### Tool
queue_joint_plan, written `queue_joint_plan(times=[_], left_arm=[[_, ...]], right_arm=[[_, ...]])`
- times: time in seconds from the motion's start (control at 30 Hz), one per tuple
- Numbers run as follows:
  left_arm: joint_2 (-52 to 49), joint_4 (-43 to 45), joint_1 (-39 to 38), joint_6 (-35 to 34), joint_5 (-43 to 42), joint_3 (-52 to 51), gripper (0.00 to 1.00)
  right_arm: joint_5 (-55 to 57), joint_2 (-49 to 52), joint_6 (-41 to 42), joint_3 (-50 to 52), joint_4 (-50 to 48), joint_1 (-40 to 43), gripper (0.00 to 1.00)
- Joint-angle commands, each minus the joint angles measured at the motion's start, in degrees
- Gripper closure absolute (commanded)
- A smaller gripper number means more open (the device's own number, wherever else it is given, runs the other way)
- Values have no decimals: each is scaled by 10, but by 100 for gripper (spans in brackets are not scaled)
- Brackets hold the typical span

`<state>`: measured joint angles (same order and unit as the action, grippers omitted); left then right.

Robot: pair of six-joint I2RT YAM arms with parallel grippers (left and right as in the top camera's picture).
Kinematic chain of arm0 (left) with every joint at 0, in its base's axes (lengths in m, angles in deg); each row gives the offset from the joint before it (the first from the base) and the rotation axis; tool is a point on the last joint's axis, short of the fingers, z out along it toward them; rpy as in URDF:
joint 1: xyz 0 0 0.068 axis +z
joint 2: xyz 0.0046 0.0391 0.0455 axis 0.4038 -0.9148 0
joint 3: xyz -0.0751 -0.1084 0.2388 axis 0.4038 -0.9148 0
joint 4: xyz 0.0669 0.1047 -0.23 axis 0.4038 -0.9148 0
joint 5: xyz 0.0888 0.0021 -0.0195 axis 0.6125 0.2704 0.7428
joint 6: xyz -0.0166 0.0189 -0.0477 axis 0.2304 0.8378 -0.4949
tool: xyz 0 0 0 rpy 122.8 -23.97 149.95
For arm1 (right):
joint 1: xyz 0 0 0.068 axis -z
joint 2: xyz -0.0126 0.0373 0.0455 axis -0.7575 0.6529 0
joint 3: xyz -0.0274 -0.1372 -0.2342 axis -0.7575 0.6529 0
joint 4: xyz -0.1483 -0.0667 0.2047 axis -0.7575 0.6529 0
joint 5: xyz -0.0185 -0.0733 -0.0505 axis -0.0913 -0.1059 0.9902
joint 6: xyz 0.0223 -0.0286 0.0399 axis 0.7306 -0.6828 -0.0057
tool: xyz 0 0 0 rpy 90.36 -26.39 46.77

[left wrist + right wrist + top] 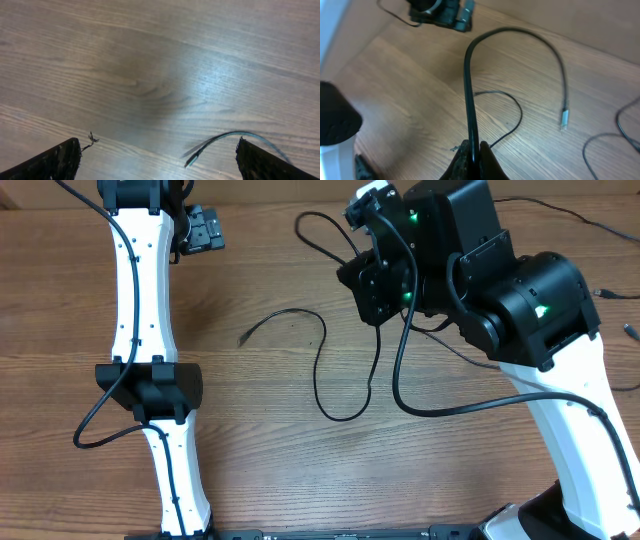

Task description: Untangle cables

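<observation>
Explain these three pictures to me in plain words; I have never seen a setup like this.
The top-down picture shows two white and black robot arms at a wooden table. Each arm ends in two fingers that pinch things. The other two pictures come from small cameras mounted on the wrists, looking past each arm's own fingers.

Thin black cables lie on the table. One cable curls between the arms, and its plug end shows in the left wrist picture.

The left gripper is wide open and holds nothing; only its dark fingers show at the bottom corners. The right gripper is pinched shut on that same curling cable, which arches up and over to a silver-tipped plug.
</observation>
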<state>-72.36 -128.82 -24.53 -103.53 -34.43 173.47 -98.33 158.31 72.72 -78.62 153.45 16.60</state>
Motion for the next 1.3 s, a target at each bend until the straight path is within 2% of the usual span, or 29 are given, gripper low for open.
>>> queue_joint_plan(times=[0.0,0.07,0.1,0.17,0.23,0.3,0.43,0.57,0.63,0.73,0.9,1.03,1.17,1.27], left_arm=[[15,-5,0,-28,-54,7,0],[15,-15,-1,-11,-103,7,1],[14,-15,-1,20,-146,6,0],[12,-14,-4,138,-295,4,1],[8,-31,-11,254,-398,4,0],[4,-49,-21,286,-382,4,0],[-9,-54,-45,292,-306,1,0],[-30,-54,-80,346,-303,0,0],[-42,-50,-97,351,-300,0,1],[-63,-40,-118,316,-298,-1,1],[-110,-33,-141,139,-265,-1,0],[-145,-34,-155,78,-233,-1,0],[-162,-37,-164,-25,-152,-1,1],[-170,-36,-166,-68,-150,-1,0]], right_arm=[[49,-4,52,-7,-1,2,96],[55,-4,52,-7,-2,2,96],[57,-4,52,-7,-3,2,96],[58,-4,52,-7,-6,2,96],[68,-4,56,-7,-8,3,96],[89,-4,76,-7,-8,2,96],[96,-4,79,-7,-7,3,96],[96,-4,79,-7,-7,3,96],[96,-4,79,-7,-7,3,96],[98,-4,79,-7,-7,3,96],[112,-4,87,-7,-7,3,96],[127,-4,96,-7,-5,3,96],[134,-4,96,-7,0,3,96],[150,-4,96,-7,4,3,96]])
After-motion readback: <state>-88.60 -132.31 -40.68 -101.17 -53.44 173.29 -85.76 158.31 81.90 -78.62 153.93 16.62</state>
